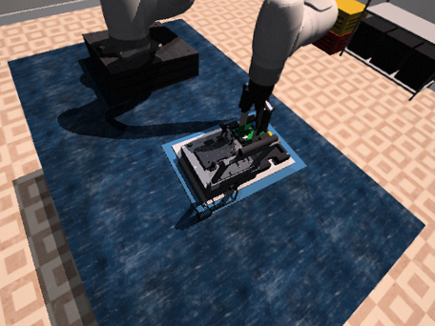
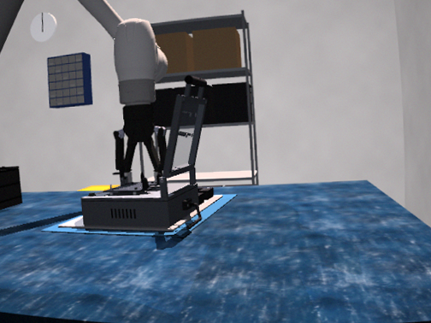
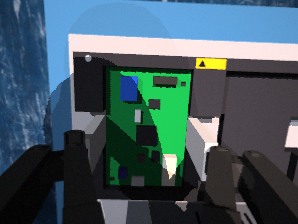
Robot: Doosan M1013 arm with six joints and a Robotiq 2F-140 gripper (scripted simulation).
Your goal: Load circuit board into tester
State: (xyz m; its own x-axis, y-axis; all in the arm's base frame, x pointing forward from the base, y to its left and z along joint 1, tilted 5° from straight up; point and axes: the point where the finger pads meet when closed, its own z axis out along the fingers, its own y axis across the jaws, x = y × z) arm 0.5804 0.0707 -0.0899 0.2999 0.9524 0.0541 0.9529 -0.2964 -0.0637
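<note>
The green circuit board (image 3: pixel 147 127) lies face up in the left pocket of the dark tray (image 3: pixel 200 95), its white connector (image 3: pixel 170 166) at the end toward the bottom of the wrist view. My gripper (image 3: pixel 146 128) is low over the board, one finger on each long side. The fingers rest against the board's edges, so the gripper is closed on it. In the top view the gripper (image 1: pixel 254 121) stands over the board (image 1: pixel 246 131) behind the tester (image 1: pixel 218 161). The tester's lid (image 2: pixel 185 129) stands open, nearly upright, next to the gripper (image 2: pixel 141 178).
The tray's right pocket (image 3: pixel 255 115) is empty. Tester (image 2: pixel 136 208) and tray sit on a white plate on a light blue mat (image 1: pixel 294 166). The arm's black base (image 1: pixel 139 58) is at the back left. Shelves (image 1: pixel 409 48) stand far behind.
</note>
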